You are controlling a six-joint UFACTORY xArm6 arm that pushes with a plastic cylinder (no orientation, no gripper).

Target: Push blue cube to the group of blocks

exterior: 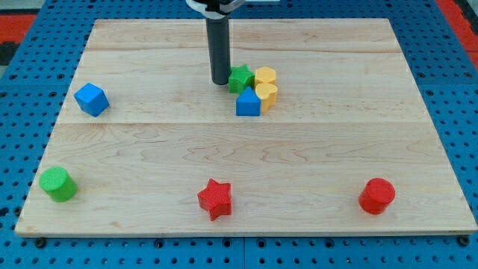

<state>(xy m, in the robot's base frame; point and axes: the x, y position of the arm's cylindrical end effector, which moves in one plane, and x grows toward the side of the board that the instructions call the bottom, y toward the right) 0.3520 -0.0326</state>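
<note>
The blue cube (91, 99) sits alone near the board's left edge. A group of blocks lies right of the board's centre, toward the top: a green star (240, 78), a yellow hexagon-like block (265, 75), a yellow heart (267, 95) and a blue house-shaped block (248, 103), all touching. My tip (219, 81) stands just left of the green star, close to or touching it, far to the right of the blue cube.
A green cylinder (57, 184) lies at the bottom left, a red star (215, 198) at the bottom centre, a red cylinder (376, 196) at the bottom right. The wooden board (336, 149) lies on a blue pegboard.
</note>
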